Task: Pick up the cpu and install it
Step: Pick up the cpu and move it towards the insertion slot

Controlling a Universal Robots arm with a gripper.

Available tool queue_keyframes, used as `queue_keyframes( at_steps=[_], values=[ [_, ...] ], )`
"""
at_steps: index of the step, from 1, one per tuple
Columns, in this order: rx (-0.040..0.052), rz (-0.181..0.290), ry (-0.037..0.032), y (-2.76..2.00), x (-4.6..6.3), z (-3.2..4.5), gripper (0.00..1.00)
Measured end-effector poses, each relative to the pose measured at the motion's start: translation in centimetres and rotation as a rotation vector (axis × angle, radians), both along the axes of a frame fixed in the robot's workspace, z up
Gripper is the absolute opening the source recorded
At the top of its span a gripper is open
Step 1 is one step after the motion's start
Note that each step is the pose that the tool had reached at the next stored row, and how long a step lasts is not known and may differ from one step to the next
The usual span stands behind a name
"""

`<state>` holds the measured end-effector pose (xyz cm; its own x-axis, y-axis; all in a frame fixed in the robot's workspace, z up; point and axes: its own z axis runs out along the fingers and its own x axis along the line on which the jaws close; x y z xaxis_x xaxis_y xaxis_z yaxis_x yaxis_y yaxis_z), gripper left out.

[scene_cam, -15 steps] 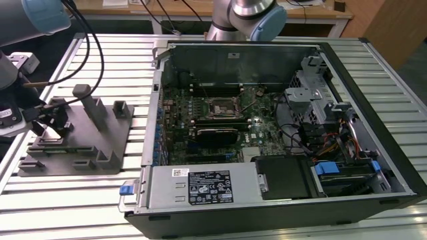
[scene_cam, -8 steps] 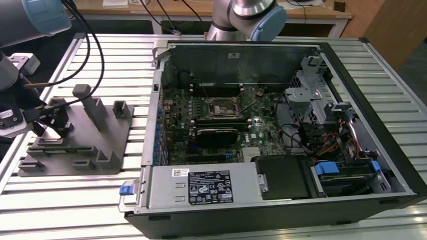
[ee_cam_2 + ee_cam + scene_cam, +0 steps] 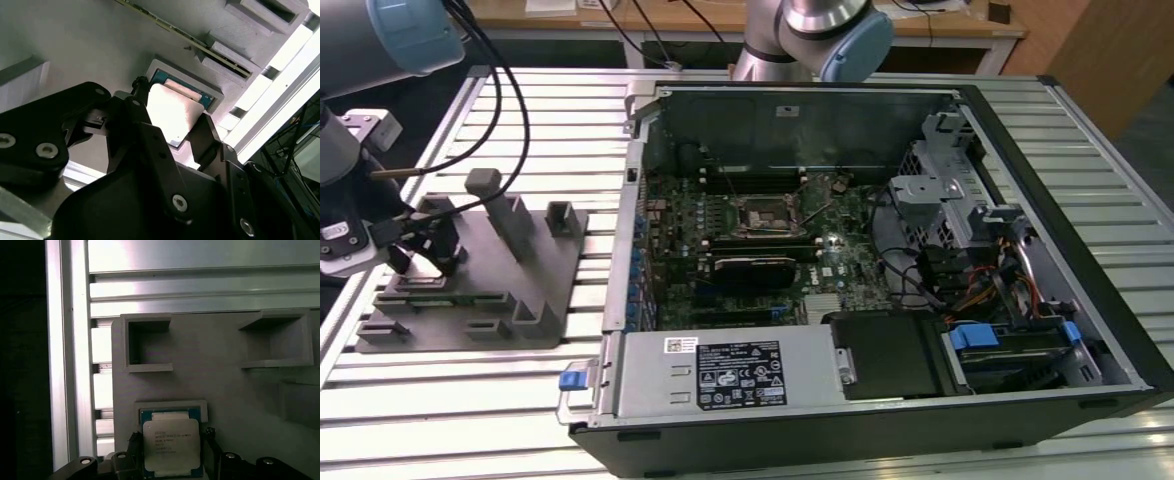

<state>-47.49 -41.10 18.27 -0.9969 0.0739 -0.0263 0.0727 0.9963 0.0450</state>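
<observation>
The cpu (image 3: 172,446) is a small square chip with a silvery top and a green rim. In both wrist views it sits between the black fingers of my gripper (image 3: 171,455), which is shut on its two opposite edges. It sits in a shallow square pocket (image 3: 210,95) in the grey plastic fixture (image 3: 480,285). In the second wrist view the cpu (image 3: 172,116) glares bright white inside the gripper (image 3: 175,120). The exterior view places my gripper (image 3: 424,250) low over the fixture at its left. The open socket (image 3: 765,213) lies on the motherboard inside the computer case.
The open computer case (image 3: 881,400) takes up the middle and the exterior view's right, with a drive cage, cables and a power supply (image 3: 720,375). Upright posts (image 3: 487,195) rise from the fixture. Black cables hang from the arm. A slatted metal table (image 3: 440,400) lies under everything.
</observation>
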Motion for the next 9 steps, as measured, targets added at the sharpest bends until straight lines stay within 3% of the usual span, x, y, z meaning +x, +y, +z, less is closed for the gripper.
queue_keyframes(
  at_steps=[9],
  values=[
    [-0.0001,0.003,0.0001,0.00,0.00,-0.10,0.59]
  ],
)
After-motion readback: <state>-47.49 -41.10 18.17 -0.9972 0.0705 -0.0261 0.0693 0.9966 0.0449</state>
